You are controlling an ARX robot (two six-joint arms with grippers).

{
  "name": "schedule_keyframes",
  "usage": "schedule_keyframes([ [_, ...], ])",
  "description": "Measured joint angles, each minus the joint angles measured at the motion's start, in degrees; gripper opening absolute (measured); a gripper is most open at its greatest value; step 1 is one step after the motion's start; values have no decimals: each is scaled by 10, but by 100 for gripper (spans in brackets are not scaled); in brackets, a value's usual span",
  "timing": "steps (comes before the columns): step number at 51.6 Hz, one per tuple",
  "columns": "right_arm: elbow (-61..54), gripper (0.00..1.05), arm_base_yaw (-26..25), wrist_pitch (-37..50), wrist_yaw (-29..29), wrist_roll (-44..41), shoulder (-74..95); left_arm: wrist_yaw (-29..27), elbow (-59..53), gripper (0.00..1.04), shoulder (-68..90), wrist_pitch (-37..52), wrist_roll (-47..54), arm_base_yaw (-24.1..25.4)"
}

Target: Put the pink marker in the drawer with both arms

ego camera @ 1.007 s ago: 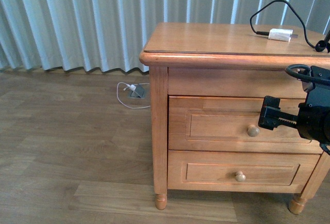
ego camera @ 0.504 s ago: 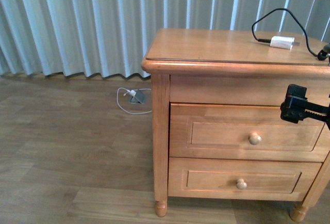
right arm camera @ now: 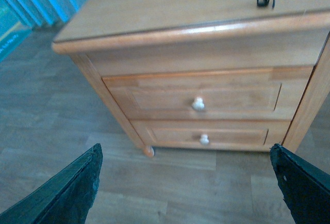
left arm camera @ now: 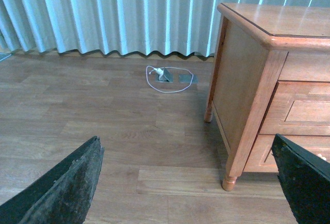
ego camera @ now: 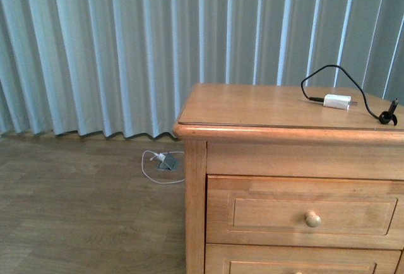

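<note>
Soft, even daylight comes through the pale curtains [ego camera: 126, 53] behind my nightstand [ego camera: 252, 107], bright but without hard shadows. My front view is sharp, with a faint sheen on the wooden top. My left wrist view is clear, the dark fingertips [left arm camera: 62, 188] at its corners slightly soft. My right wrist view is motion-blurred and tinted bluish, its drawer [right arm camera: 198, 97] smeared.

Drawer [ego camera: 314, 214] — smooth, satin-finished wood; curtain [ego camera: 126, 47] — matt cloth.
</note>
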Motion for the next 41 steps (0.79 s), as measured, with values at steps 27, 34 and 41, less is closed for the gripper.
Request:
schedule_keyframes([
  [27, -175, 35, 18, 240, 149, -75, -103, 0, 0, 99, 0, 0, 0, 0],
  [34, -205, 10, 18, 240, 149, -77, -134, 0, 0, 99, 0, 0, 0, 0],
  [41, -229, 1, 18, 236, 149, -80, -165, 0, 0, 99, 0, 0, 0, 0],
])
